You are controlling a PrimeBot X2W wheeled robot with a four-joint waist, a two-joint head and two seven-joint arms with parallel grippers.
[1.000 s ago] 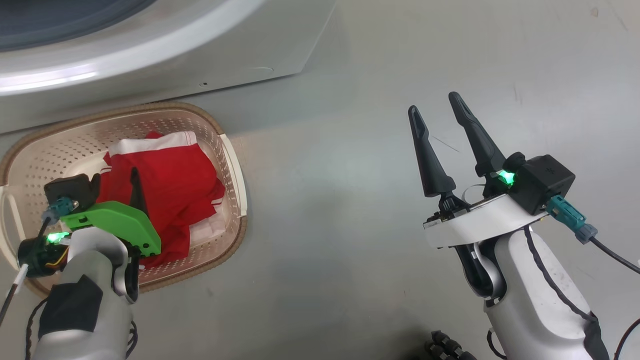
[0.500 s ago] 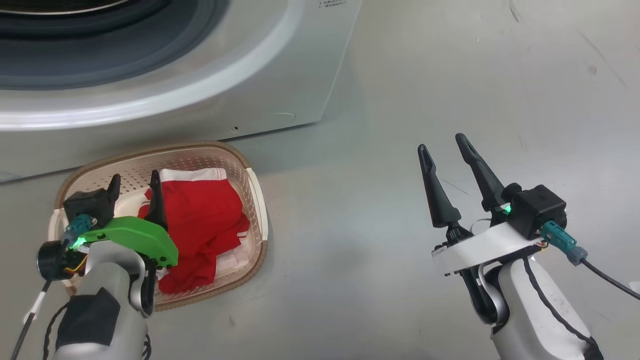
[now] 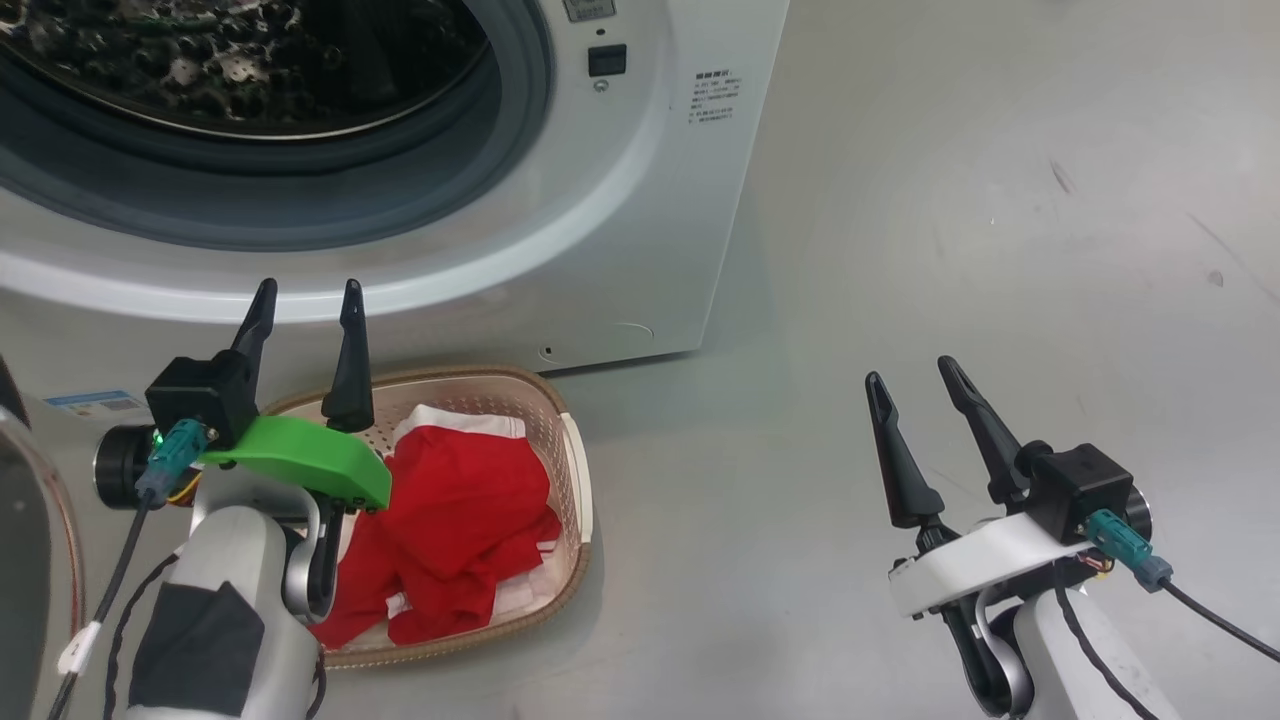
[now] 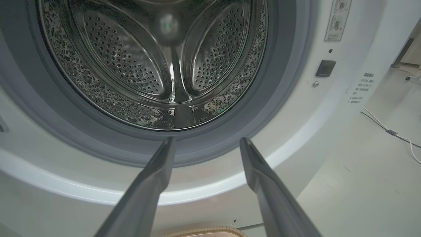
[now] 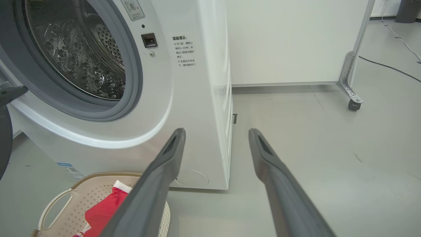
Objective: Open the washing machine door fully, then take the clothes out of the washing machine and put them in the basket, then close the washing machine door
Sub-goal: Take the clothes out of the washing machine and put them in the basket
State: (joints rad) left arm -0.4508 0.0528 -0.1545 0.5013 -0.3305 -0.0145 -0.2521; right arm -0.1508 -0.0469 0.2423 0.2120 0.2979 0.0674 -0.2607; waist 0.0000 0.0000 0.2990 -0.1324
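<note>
Grey smooth floor [image 3: 900, 200] fills the right half of the head view. The washing machine [image 3: 640, 200] takes up the upper left of that view. Its opening is uncovered, with the grey gasket [image 3: 300, 200] ringing the perforated steel drum [image 3: 230, 60]. In the left wrist view the drum [image 4: 154, 65] shows bare metal with nothing lying in it.

A sliver of the washing machine door [image 3: 35, 600], swung open, curves along the lower left edge of the head view. A small blue label [image 3: 90, 402] sits just right of it on the machine's front.

The basket [image 3: 480, 376] stands on the floor at lower centre-left, close to the foot of the machine. The clothes [image 3: 460, 510], red with white bands, lie bunched inside it. In the right wrist view the basket [image 5: 56, 204] and the red fabric [image 5: 102, 210] sit at the lower left.

The left gripper [image 3: 308, 290] is raised in front of the machine's lower rim, above the basket's far left corner. Its fingers are spread and hold nothing. In its own wrist view [image 4: 207, 141] they point at the bottom of the gasket.

The right gripper [image 3: 912, 372] hangs over bare floor at the lower right, well apart from the basket. Its fingers are parted too and are empty. In its wrist view [image 5: 217, 131] they frame the machine's right front corner, and a white panel on casters [image 5: 296, 42] stands beyond.
</note>
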